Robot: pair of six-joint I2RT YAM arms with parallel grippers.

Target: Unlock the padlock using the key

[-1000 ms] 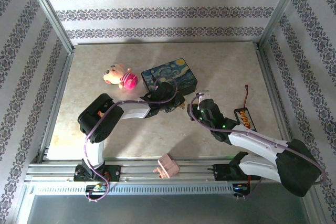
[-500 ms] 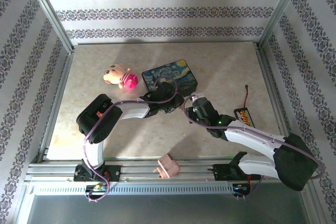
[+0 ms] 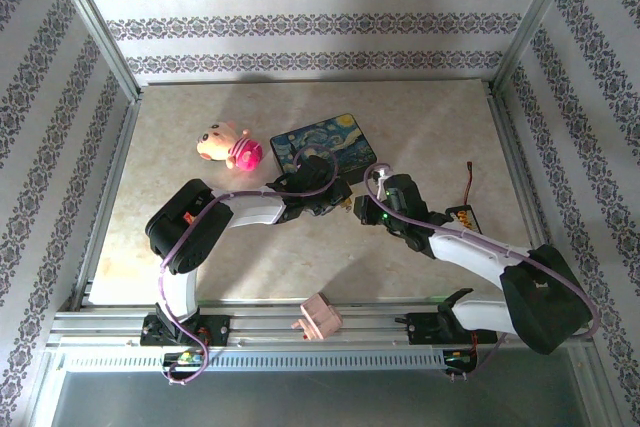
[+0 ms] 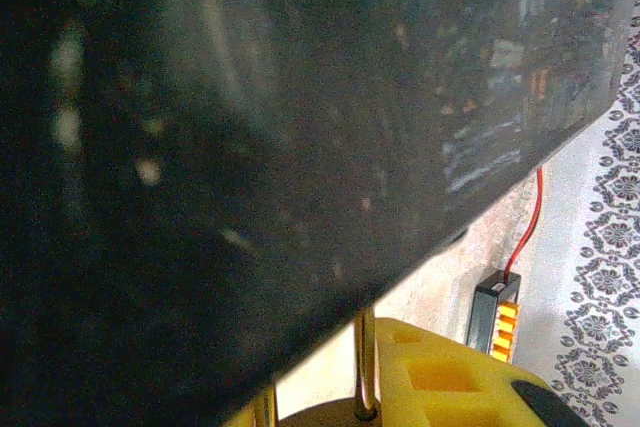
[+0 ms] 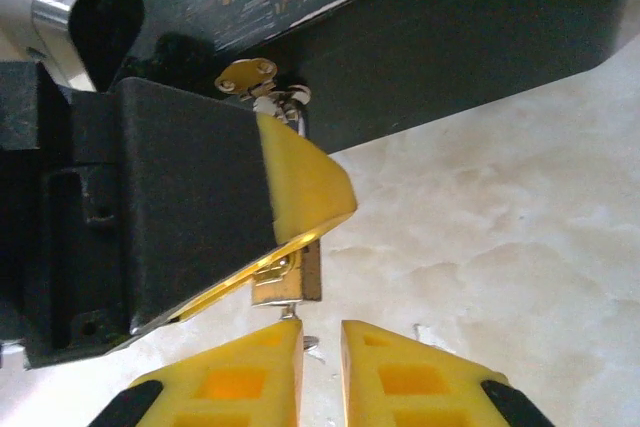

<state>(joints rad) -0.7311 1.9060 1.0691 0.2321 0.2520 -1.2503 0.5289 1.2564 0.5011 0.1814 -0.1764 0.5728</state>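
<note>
A pink plush toy lies left of the closed painted box; its contents are hidden. The left gripper clamps the brass padlock, which hangs from the box's latch with the shackle toward the box and the body toward the right gripper. Those fingers, nearly together, are around the key, a sliver just below the padlock. A battery pack lies farther right.

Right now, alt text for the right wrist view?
The left gripper grips the padlock, which hangs from the latch of the dark painted box. The right gripper, fingers a narrow gap apart, sits just below it over the marble table.
</note>
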